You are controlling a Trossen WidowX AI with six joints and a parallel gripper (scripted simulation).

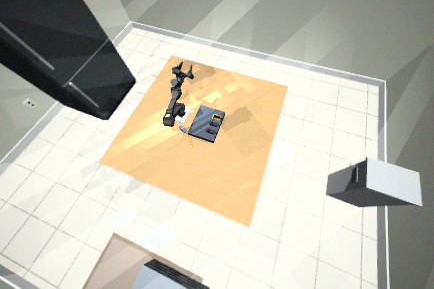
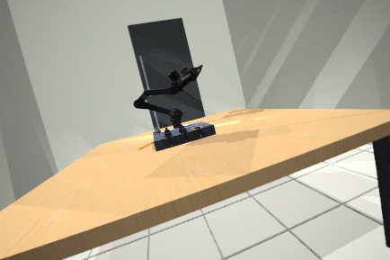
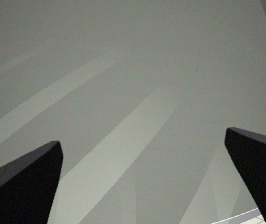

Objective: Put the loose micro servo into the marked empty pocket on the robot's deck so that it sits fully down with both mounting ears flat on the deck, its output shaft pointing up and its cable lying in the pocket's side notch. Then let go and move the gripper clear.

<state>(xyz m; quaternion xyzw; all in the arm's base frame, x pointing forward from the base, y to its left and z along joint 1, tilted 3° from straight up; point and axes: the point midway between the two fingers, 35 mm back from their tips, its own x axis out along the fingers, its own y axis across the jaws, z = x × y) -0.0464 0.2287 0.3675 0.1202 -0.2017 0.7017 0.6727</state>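
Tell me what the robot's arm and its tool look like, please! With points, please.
The arm (image 1: 174,98) (image 2: 158,91) is black all over, made of slim, chunky-jointed links, with a small pale patch near its base. Its tool (image 1: 186,66) (image 2: 201,66) (image 3: 146,144) is black too, with two fingers that narrow toward blunt, angled ends. I can't make out any cables or writing on it.

Resembled a domestic room, possibly a kitchen; exact kind indeterminable. Comprised: white tiled floor, pale skirting, wall socket, wooden table, tall dark cabinet with long handles, smaller grey cabinet.
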